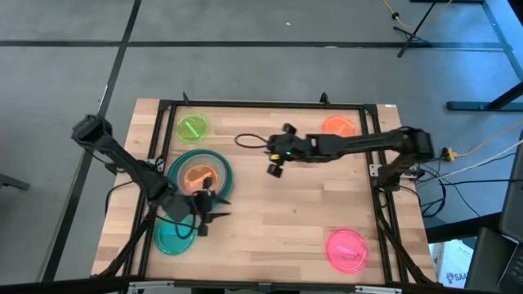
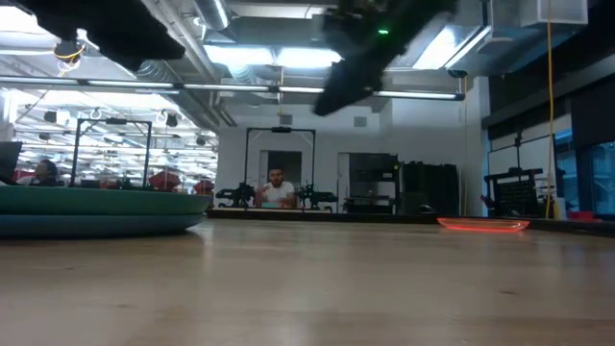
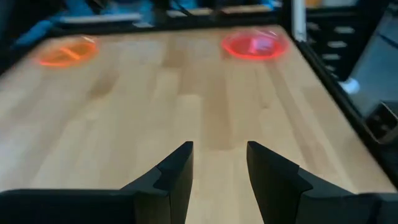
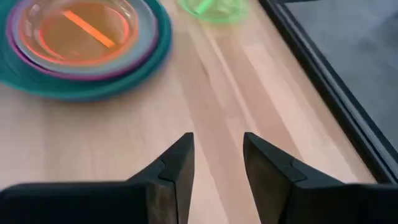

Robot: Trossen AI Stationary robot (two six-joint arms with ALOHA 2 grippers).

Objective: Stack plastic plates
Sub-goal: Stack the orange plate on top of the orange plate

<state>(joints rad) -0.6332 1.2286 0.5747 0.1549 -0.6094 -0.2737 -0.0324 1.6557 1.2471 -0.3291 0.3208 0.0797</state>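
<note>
Jaws on my right gripper (image 4: 216, 163) spread, nothing between them, only bare wood showing in the gap. It hangs above the middle of the desk (image 1: 278, 220), a bit toward the far edge, arm reaching in from the right edge. My left gripper (image 3: 219, 171) also spread and empty, raised near the left part of the front edge, just beside the stack.

Stack (image 1: 198, 173) sits left of centre: dark green plate at the bottom, paler and purplish rims nested in it, small orange plate (image 4: 79, 26) on top. Teal plate (image 1: 174, 238) lies by itself near the front-left corner, touching or just overlapping the stack's near rim, cannot tell which. Lime plate (image 1: 193, 128) alone at the far-left corner, apart from the stack. Second orange plate (image 1: 338, 126) at the far edge toward the right, partly behind my right arm. Pink plate (image 1: 347, 248) alone near the front-right corner, well apart from everything.

Low view: green stack rim at the left, thin reddish plate edge on the right, a seated person (image 2: 279, 188) in the room beyond.
</note>
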